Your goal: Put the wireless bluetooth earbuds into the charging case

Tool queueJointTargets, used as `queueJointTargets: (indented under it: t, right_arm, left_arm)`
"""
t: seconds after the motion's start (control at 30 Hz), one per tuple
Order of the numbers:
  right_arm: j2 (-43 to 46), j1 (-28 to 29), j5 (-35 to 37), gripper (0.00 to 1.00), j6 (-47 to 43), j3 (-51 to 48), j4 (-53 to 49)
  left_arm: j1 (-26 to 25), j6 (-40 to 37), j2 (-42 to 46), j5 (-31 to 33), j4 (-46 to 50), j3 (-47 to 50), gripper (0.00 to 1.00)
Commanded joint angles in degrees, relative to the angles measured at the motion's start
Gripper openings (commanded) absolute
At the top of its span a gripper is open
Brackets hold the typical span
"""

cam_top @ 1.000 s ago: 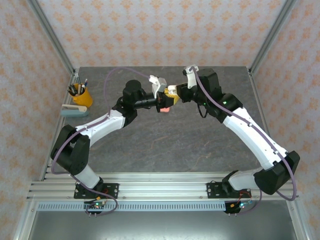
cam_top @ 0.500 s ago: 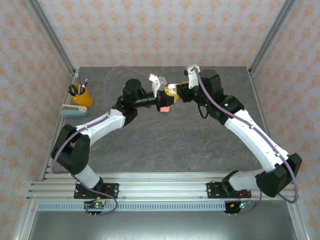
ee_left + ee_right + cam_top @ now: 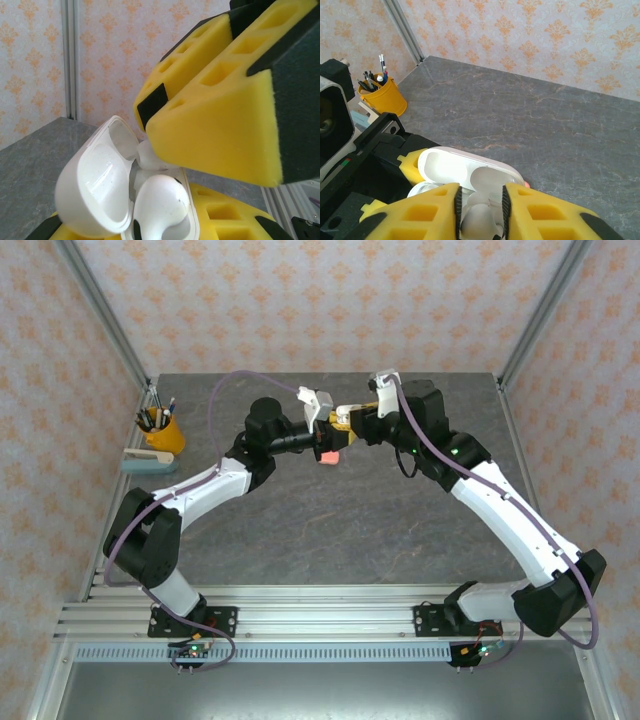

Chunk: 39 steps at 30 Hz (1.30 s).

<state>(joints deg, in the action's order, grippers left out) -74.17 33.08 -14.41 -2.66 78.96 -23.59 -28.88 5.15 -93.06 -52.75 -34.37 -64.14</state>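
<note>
The white earbud (image 3: pixel 479 212) sits in the gap between the right tool's (image 3: pixel 480 192) yellow fingers (image 3: pixel 215 135). It is pressed down at the mouth of the charging case (image 3: pixel 100 190). The left tool (image 3: pixel 324 436) is clenched on that case from below and holds it up off the worktop (image 3: pixel 545 125), directly under the right tool. A second earbud (image 3: pixel 160 202) already sits in the nearer well with its rounded head up and its stem hidden inside.

Judging by this, the step in hand is seating the last white bud. From the left wrist view it looks partly in, with its head lodged under the right tool's fingertip. I cannot tell whether the right tool is pinching it or has let go, since the pads stand close on either side without clear contact.

The next move likely calls for a full release and a straight lift clear of the lid (image 3: pixel 447 165). The left tool should hold steady so the bud is not dragged out.

The case's long axis runs crosswise to the right tool's fingers. Its mouth faces up toward them, and the lid is swung open on the far side. The buds' long axes appear to run down into the wells.

A coral-pink item (image 3: pixel 526 185) lies just past the right tool's right finger. A pen cup (image 3: pixel 382 95) stands well off to the right tool's left.
</note>
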Motion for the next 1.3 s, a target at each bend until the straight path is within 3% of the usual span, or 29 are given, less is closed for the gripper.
queueJointTargets:
  t: [0.0, 0.27, 0.47, 0.6, 0.8, 0.87, 1.27]
  right_arm:
    - [0.78, 0.32, 0.90, 0.37, 0.70, 0.54, 1.92]
    - [-0.80, -1.00, 4.88, 0.62, 8.87, 5.95, 2.42]
    - [-1.90, -4.73, 3.63, 0.66, 17.97, 12.68, -2.10]
    - [-2.60, -5.99, 1.99, 0.57, 24.38, 16.27, -11.78]
    - [-1.17, -6.01, -5.33, 0.21, 30.67, 13.45, -16.77]
    - [-1.28, -6.01, -7.53, 0.15, 30.98, 12.81, -16.71]
    - [-0.41, -6.01, -15.74, 0.03, 32.82, 7.33, -17.28]
  left_arm:
    - [-0.28, 0.82, 0.29, -0.77, -3.84, -1.78, 0.00]
    - [-0.67, 1.09, 0.11, -0.95, -5.11, -0.56, 0.00]
    - [-0.89, 1.11, 0.49, -0.52, -5.73, 0.70, 0.00]
    - [-0.83, 0.14, 1.10, 0.19, -5.85, 1.78, 0.00]
    - [-0.82, -2.01, 1.55, 0.76, -5.55, 2.62, 0.00]
    - [-0.87, -2.25, 1.56, 0.76, -5.39, 2.65, 0.00]
    - [-0.94, -2.97, 1.90, 0.87, -3.88, 1.74, 0.00]
